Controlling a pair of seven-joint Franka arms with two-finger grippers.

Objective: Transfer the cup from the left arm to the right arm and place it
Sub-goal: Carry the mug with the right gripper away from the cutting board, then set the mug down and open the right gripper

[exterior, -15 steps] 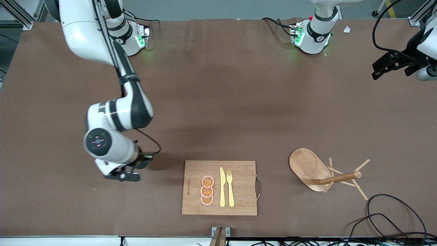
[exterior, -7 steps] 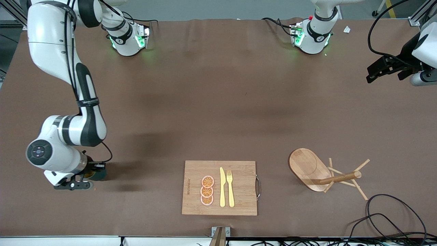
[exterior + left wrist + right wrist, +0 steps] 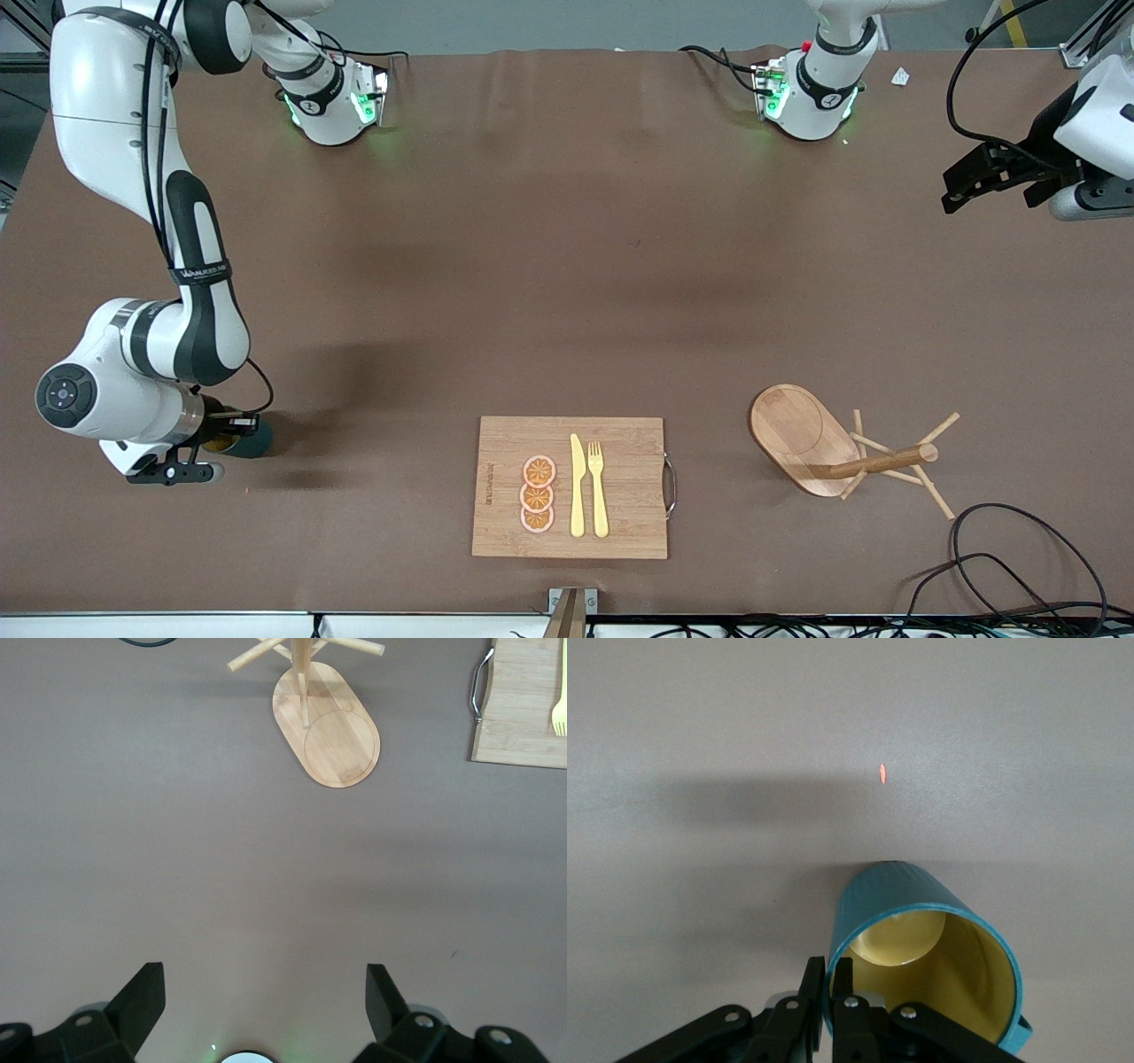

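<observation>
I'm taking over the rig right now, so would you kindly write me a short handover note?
Right gripper: pinching the cup by its rim, one finger inside and one outside, low over the table at the right arm's end, beside the cutting board.
Left gripper: open, empty, waiting up over the left arm's end, with the wooden mug tree below.
Done: the cup is with the right arm.
Left: whether the cup already rests on the table cannot be told; release it, then pull the right arm away.

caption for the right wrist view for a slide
Right claw pinching the teal cup's rim, just above the brown table.
</observation>
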